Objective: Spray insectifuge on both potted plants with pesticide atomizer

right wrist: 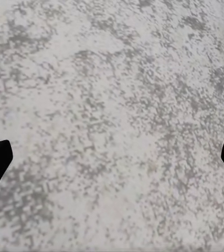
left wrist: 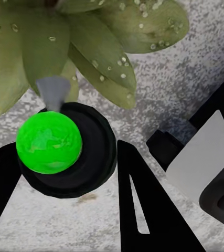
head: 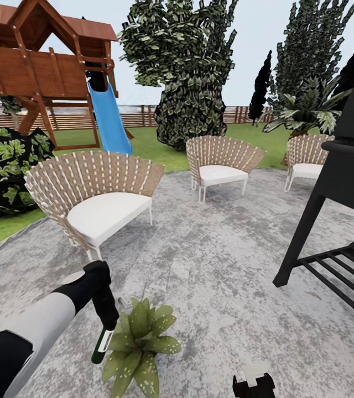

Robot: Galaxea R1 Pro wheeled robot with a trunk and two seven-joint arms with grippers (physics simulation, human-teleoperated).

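Observation:
My left gripper (head: pixel 106 321) points down over the patio, shut on the pesticide atomizer (head: pixel 102 345), a slim dark-green bottle hanging beside a potted plant (head: pixel 138 344). Seen end-on in the left wrist view, the atomizer (left wrist: pixel 49 143) is a bright green round body in a black ring, held between black fingers (left wrist: pixel 146 207), with its grey nozzle over the plant's leaves (left wrist: pixel 98 50). Tiny whitish insectifuge specks (left wrist: pixel 123 75) dot those leaves. My right gripper (head: pixel 253 382) sits low at the frame's bottom edge. In its own view the right gripper (right wrist: pixel 112 157) is open over bare paving.
Three wicker chairs with white cushions stand on the grey patio (head: pixel 215 260): one near left (head: pixel 97 190), one centre (head: pixel 221 160), one far right (head: pixel 308 157). A black grill stand (head: pixel 337 210) blocks the right. A wooden playset with a blue slide (head: pixel 109 119), bushes, trees and a fence lie beyond.

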